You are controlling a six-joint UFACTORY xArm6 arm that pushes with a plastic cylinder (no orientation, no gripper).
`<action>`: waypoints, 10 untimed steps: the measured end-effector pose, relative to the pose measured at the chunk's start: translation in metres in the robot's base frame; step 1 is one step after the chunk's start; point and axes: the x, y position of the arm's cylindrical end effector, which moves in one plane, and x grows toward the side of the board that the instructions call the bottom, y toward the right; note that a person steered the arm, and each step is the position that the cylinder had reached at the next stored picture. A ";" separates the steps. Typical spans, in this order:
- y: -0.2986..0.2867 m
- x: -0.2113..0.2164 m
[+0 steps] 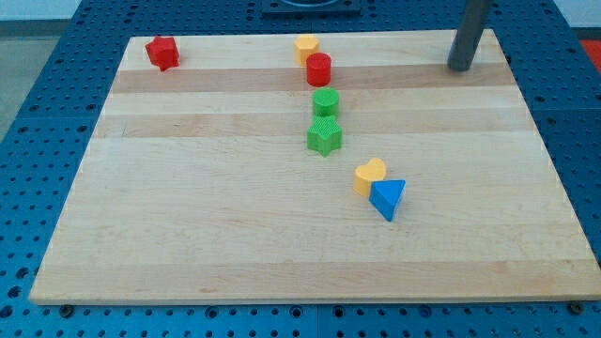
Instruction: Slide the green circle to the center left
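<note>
The green circle [326,101] stands near the top middle of the wooden board [188,225]. A green star [324,136] sits just below it, almost touching. A red cylinder [318,69] sits just above it. My tip [460,68] is at the view's top right, far to the right of the green circle and at a blue cube, which it mostly hides.
A yellow hexagon-like block [306,47] sits above the red cylinder. A red star [161,53] is at the top left corner. A yellow heart [369,176] touches a blue triangle [388,198] right of centre. Blue perforated table surrounds the board.
</note>
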 end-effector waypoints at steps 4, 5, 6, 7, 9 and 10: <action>-0.069 0.046; -0.098 0.049; -0.122 0.059; -0.150 0.070; -0.201 0.073; -0.220 0.076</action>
